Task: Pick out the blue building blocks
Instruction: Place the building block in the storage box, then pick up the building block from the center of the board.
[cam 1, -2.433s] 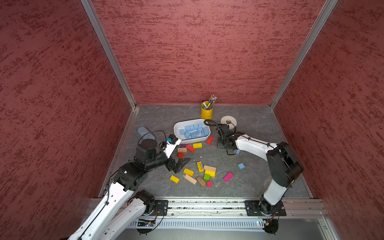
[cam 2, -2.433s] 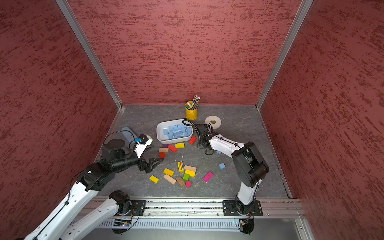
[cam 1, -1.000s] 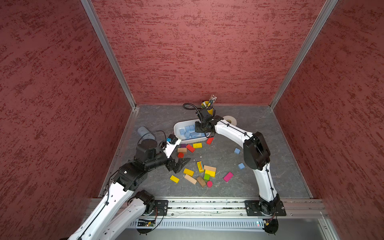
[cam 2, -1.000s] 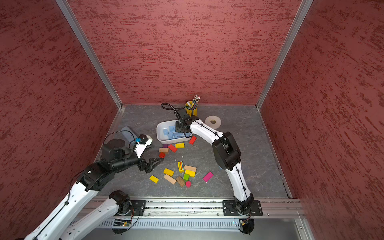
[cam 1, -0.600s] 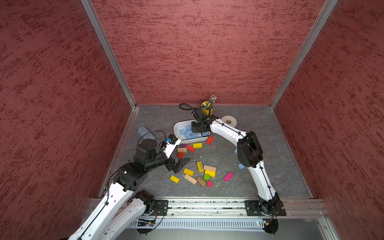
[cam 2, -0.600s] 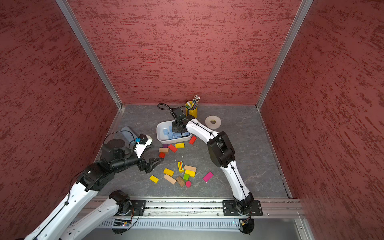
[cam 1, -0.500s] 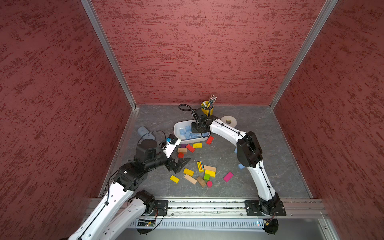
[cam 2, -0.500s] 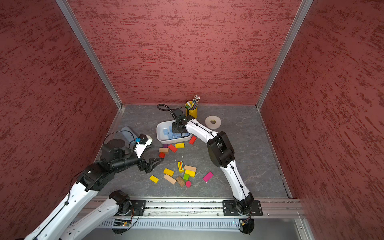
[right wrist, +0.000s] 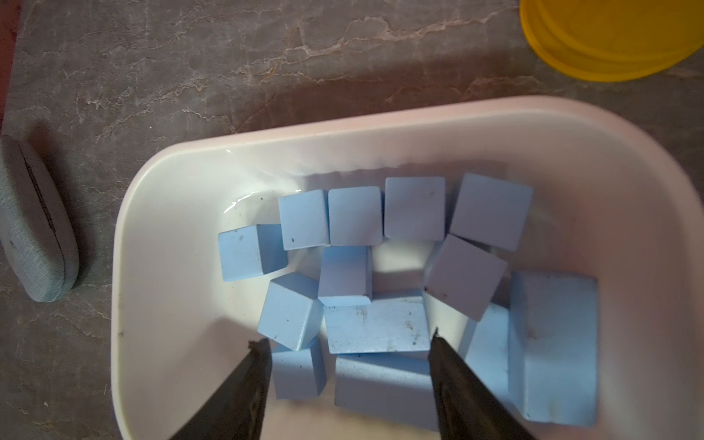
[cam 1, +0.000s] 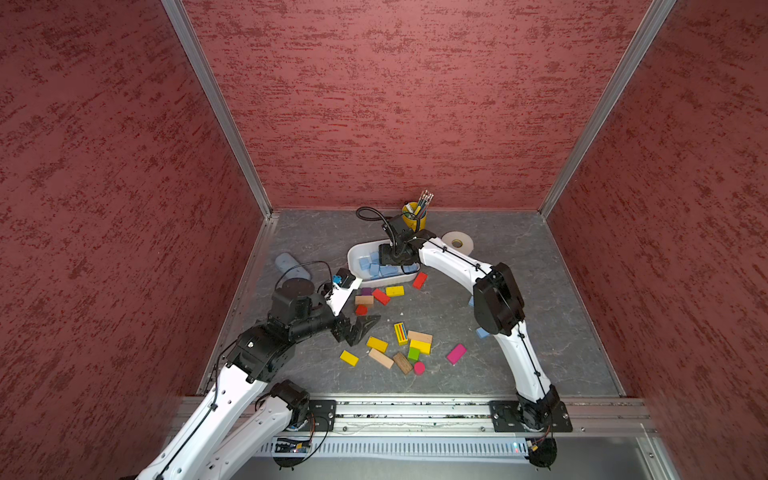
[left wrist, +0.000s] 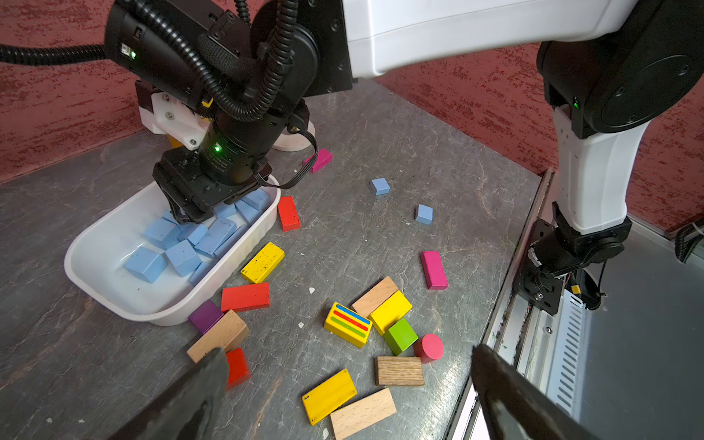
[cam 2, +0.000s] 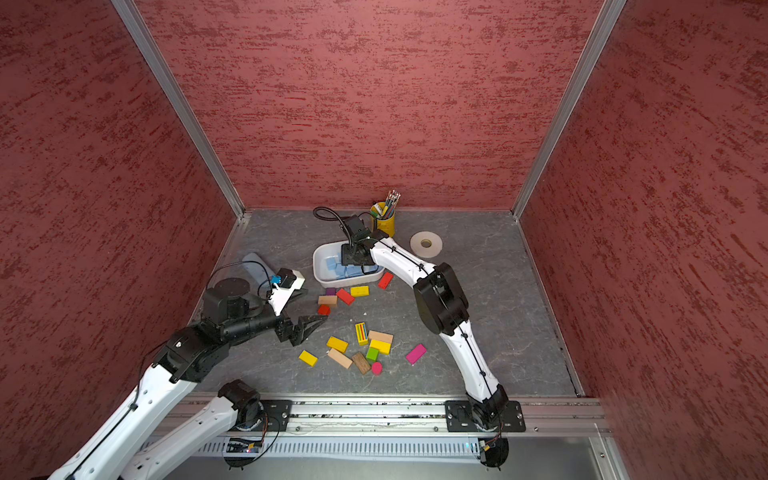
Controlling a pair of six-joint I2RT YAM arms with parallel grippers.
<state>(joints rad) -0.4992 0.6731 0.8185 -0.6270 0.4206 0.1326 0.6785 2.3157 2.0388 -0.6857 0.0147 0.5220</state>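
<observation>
Red-plastered walls on three sides, grey veined bench (cam 1: 540, 291) underneath. Toward the back, a white tray (right wrist: 343, 133) with a heap of blue blocks (right wrist: 415, 207) inside, some lying flat, some tipped on edge. Directly over that heap, the right jaws: parted roughly halfway, tips on either side of an oblong blue block (right wrist: 377, 324) lying flat in the tray, one tip hard by its end, the other clear of it, nothing gripped. Out on the bench, well apart from the tray and near the right arm's elbow, a blue cube (left wrist: 380, 186) and a second blue cube (left wrist: 424, 213). Left jaws spread wide and empty, high over the bench, just beside a wooden block (left wrist: 219, 335) and a red block (left wrist: 237, 366). In front of the tray, a scatter of red, yellow, purple, green, pink and plain wood pieces, among them a striped block (left wrist: 347, 324). Behind the tray, a yellow pencil cup (cam 1: 413, 216) and a tape roll (cam 1: 457, 243). Off toward the left wall, a grey case (cam 1: 292, 266).
</observation>
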